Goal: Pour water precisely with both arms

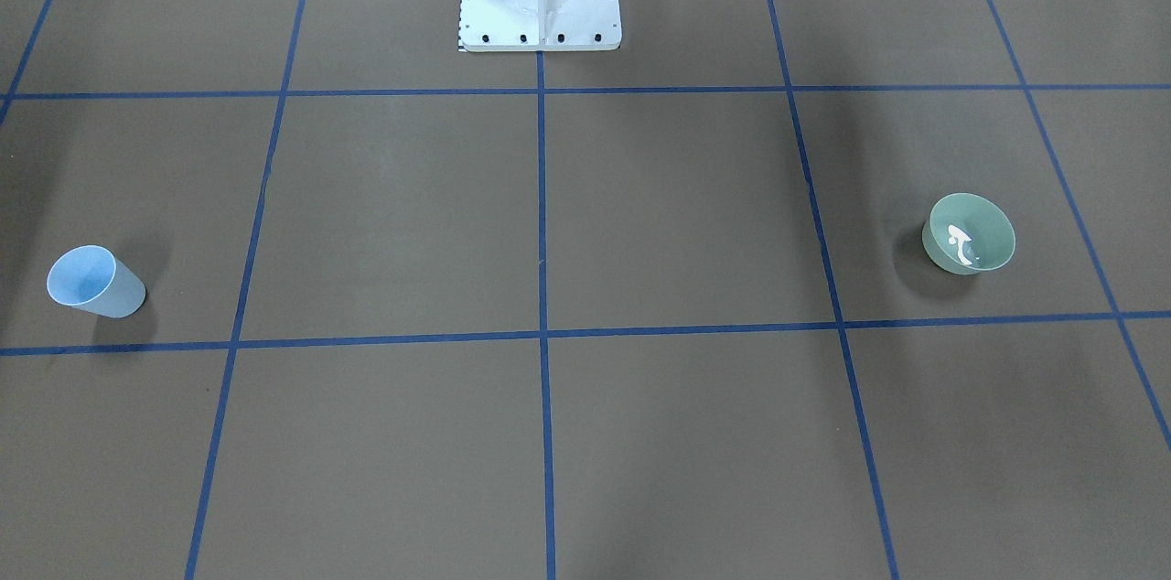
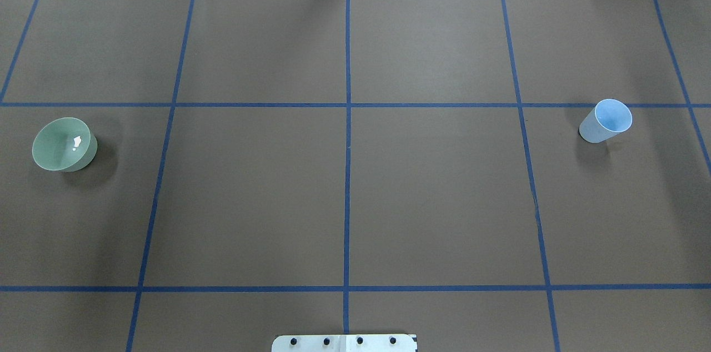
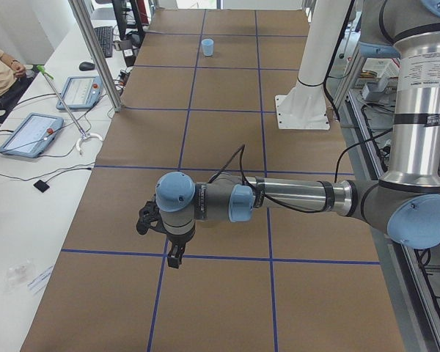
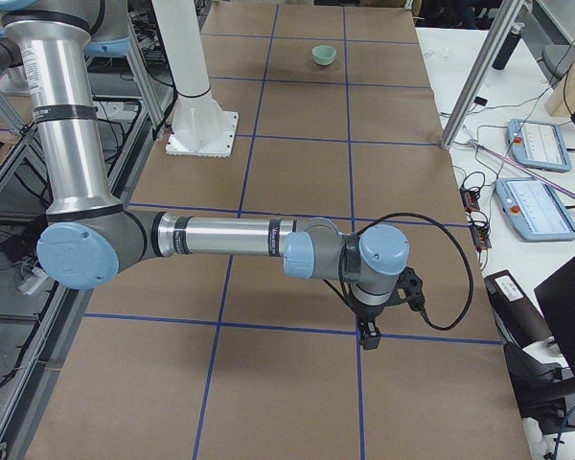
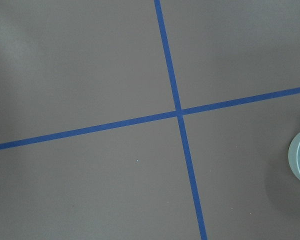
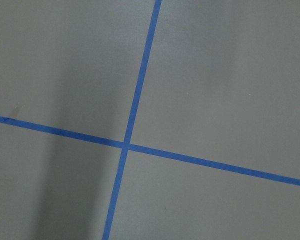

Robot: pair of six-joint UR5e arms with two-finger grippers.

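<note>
At opposite table ends stand cup and bowl with water.

Counter: bowl at robot's L end, cup at R end, well apart, both upright in mid row of tape grid; cup a bit farther from robot, by the far line. Water in bowl. Pedestal at robot's edge, centre, btwn the two
</note>
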